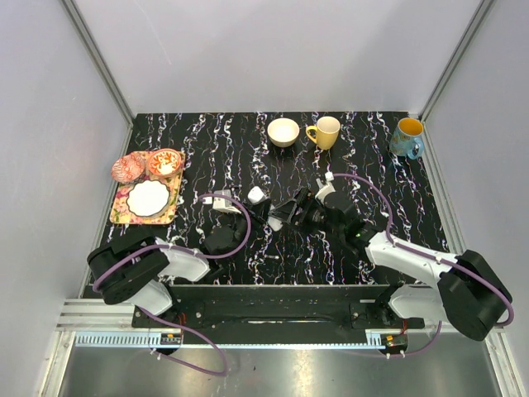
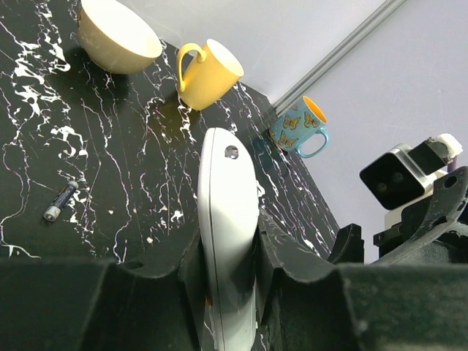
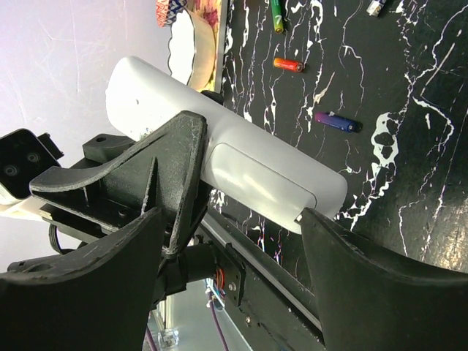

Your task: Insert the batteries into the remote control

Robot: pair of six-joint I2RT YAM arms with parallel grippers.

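Above the black marbled table [image 1: 207, 141], my left gripper [image 2: 228, 245] is clamped on the remote control [image 2: 227, 205], holding it up on its edge. My right gripper [image 3: 232, 223] stands wide, a finger on either side of the remote's end, gripping nothing. Its back cover [image 3: 256, 179] looks shut, so I judge nothing is loaded yet. Loose on the table lie the red-orange battery [image 3: 288, 64], the bluish battery [image 3: 337, 121] and a green battery [image 3: 276, 16].
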